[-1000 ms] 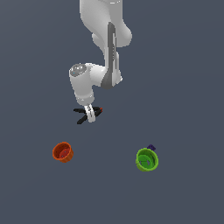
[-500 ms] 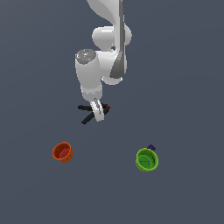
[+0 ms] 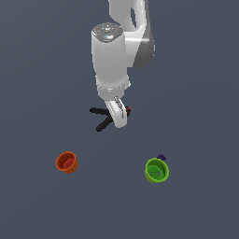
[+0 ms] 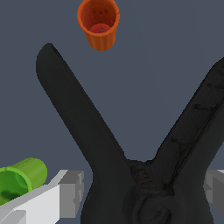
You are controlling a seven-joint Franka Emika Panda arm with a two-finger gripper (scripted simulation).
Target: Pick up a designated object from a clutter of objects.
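The designated object, a black spring clamp [image 3: 103, 117] with a red tip [image 3: 128, 110], hangs between the fingers of my gripper [image 3: 120, 116]. Its two splayed handles point toward the exterior view's left. The wrist view is filled by the clamp [image 4: 131, 175], whose handles fork away from the gripper [image 4: 144, 192]. One grey finger pad [image 4: 70, 194] presses each side of its pivot. The gripper is shut on the clamp. The rest of the clutter lies on the floor below.
A small orange cup [image 3: 67, 162] [image 4: 99, 22] lies at the exterior view's lower left. A green cup [image 3: 157, 170] [image 4: 17, 179] lies at the lower right, with a tiny purple item [image 3: 161, 157] just behind it. Dark grey floor surrounds them.
The arm has swung up and nearer to the exterior camera. The clamp has shifted slightly to the exterior view's right along with the gripper. Both cups stayed put.
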